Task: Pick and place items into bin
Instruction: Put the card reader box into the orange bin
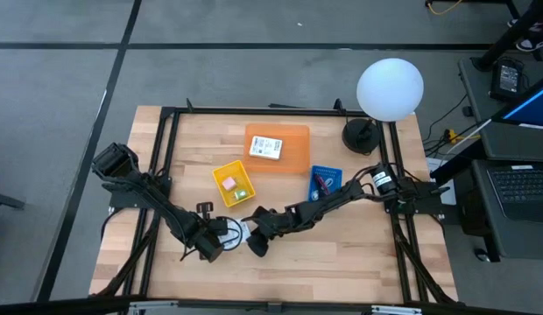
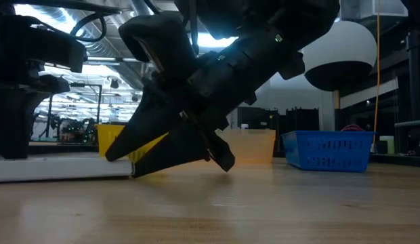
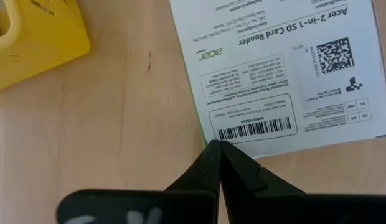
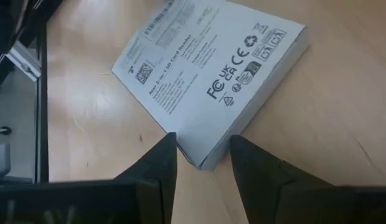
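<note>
A white labelled packet (image 3: pixel 280 68) lies flat on the wooden table near its front middle, and also shows between both grippers in the high view (image 1: pixel 240 231). My left gripper (image 3: pixel 216 146) is shut, its tips at the packet's edge by the barcode. My right gripper (image 4: pixel 202 155) is open, one finger on each side of a corner of the packet (image 4: pixel 203 163); I cannot tell whether they touch it. A second white packet (image 1: pixel 265 147) lies in the orange bin (image 1: pixel 293 153). My left gripper's shut fingertips (image 3: pixel 211 152) meet the packet's long edge (image 3: pixel 205 138) just beside the barcode. They come steeply from above. The packet lies flat on the table.
A yellow bin (image 1: pixel 221 173) holds a pink and a green block. A blue bin (image 1: pixel 334 175) holds a dark red cord (image 1: pixel 321 183). A white globe lamp (image 1: pixel 390 87) stands at the back right. A black frame (image 1: pixel 254 112) runs around the table.
</note>
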Motion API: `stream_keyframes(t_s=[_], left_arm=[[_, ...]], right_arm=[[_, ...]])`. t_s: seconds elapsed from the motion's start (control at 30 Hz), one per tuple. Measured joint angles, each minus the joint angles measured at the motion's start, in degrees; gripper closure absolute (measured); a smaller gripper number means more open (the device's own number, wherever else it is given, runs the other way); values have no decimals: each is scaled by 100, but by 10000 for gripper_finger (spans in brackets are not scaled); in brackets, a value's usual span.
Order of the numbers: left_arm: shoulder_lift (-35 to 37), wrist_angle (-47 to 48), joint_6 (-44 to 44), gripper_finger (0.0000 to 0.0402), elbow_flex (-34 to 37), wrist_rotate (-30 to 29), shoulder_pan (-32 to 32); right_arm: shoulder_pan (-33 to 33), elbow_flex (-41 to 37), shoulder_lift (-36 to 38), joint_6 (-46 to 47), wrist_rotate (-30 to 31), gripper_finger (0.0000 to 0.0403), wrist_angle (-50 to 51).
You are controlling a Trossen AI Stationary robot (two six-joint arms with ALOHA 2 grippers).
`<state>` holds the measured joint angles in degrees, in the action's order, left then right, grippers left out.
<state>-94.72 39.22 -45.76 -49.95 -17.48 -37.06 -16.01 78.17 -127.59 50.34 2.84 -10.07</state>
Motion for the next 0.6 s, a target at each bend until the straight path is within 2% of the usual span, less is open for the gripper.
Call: stream_keyframes(t_s=[0.27,0.6], left_arm=[[-2,-90,-17,398,-2,32,3],[-4,-103,-15,398,-9,38,4]], right_arm=[[162,4,210,-97,-294,274,501],[360,4,292,-135,-874,274,597]])
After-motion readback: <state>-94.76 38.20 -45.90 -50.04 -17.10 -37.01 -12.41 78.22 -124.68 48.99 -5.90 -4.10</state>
